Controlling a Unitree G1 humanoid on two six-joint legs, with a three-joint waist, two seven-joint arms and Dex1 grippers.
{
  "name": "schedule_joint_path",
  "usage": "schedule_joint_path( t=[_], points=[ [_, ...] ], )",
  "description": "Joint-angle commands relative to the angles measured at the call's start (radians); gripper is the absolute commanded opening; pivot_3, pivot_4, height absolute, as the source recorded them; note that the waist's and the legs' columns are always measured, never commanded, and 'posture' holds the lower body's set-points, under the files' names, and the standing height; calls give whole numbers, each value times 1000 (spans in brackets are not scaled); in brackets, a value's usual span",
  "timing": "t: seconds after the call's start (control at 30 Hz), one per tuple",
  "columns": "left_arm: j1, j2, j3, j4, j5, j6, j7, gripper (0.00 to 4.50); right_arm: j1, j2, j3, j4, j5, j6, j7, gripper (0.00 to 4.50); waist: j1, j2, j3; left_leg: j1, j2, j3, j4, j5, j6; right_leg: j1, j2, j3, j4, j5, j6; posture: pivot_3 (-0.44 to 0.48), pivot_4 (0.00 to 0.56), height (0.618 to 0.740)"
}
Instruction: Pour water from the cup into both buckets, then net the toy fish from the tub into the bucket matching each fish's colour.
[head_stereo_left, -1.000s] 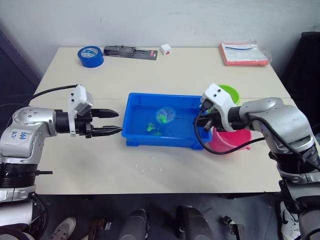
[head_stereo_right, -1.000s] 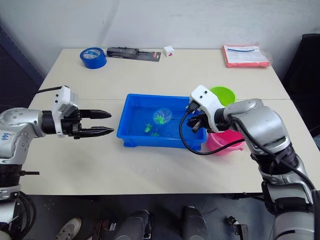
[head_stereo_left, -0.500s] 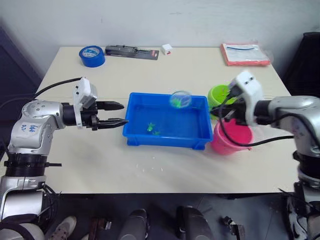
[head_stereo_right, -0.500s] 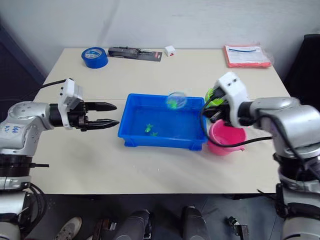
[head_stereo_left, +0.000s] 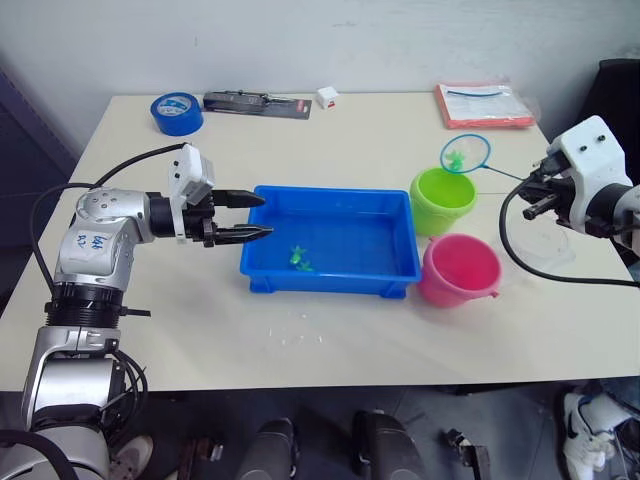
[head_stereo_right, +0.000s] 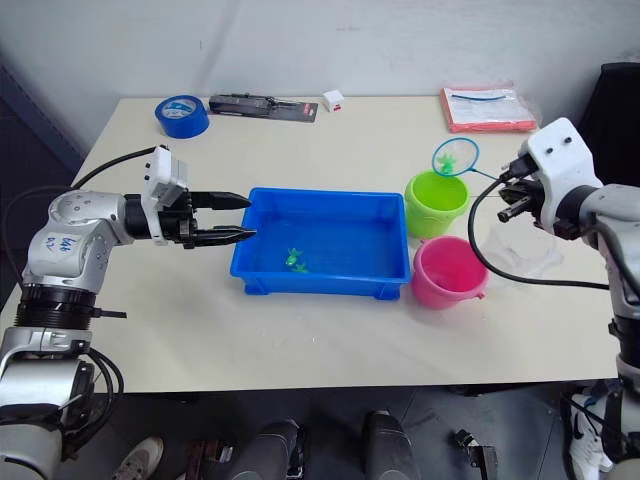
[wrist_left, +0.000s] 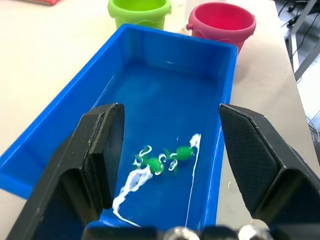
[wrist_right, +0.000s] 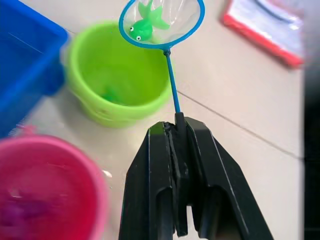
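My right gripper (head_stereo_left: 533, 193) is shut on the thin handle of the net (head_stereo_left: 465, 153). The net's blue hoop hangs in the air over the far rim of the lime green bucket (head_stereo_left: 443, 200) with one green fish (wrist_right: 145, 26) in it. Another green fish (wrist_right: 111, 93) lies inside that bucket. The pink bucket (head_stereo_left: 458, 270) stands just in front of it. Two green fish (wrist_left: 165, 157) float in the blue tub (head_stereo_left: 400, 272). My left gripper (head_stereo_left: 258, 215) is open at the tub's left rim. The clear cup (head_stereo_right: 520, 252) stands right of the buckets.
Along the table's far edge lie a blue tape roll (head_stereo_left: 176, 112), a black tool pack (head_stereo_left: 256, 103), a small white box (head_stereo_left: 326, 97) and a red packet (head_stereo_left: 484, 104). A few water drops (head_stereo_left: 300, 330) sit in front of the tub.
My right gripper has lifted the net with a green fish out of the tub and carried it right, up over the green bucket. My left gripper has moved right to the tub's left rim.
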Motion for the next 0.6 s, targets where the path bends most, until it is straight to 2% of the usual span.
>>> schedule_joint_path(
  t=[0.03, 0.37, 0.6],
  points=[
    [-33, -3, 4, 5, 5, -21, -12, 3263, 32, -30, 27, -25, -90, -138, -31, 798, 3, 0, 0, 0, 0, 1, 0, 0, 0, 0, 0, 0, 0, 0, 0, 0, 150, 737],
    [-31, -9, -1, 14, 16, -26, -28, 3263, 169, -89, 101, -81, -343, -423, -95, 798, 2, 0, 0, 0, 0, 2, 1, 0, 0, -1, 1, 0, 0, 0, 0, 0, 150, 737],
    [-27, -9, 2, 9, 17, -21, -30, 3263, 239, -112, 135, -104, -583, -600, -198, 798, 3, 0, 0, 0, 0, 2, 1, 0, 0, -1, 2, 1, 0, 0, 0, 0, 150, 737]
  ],
)
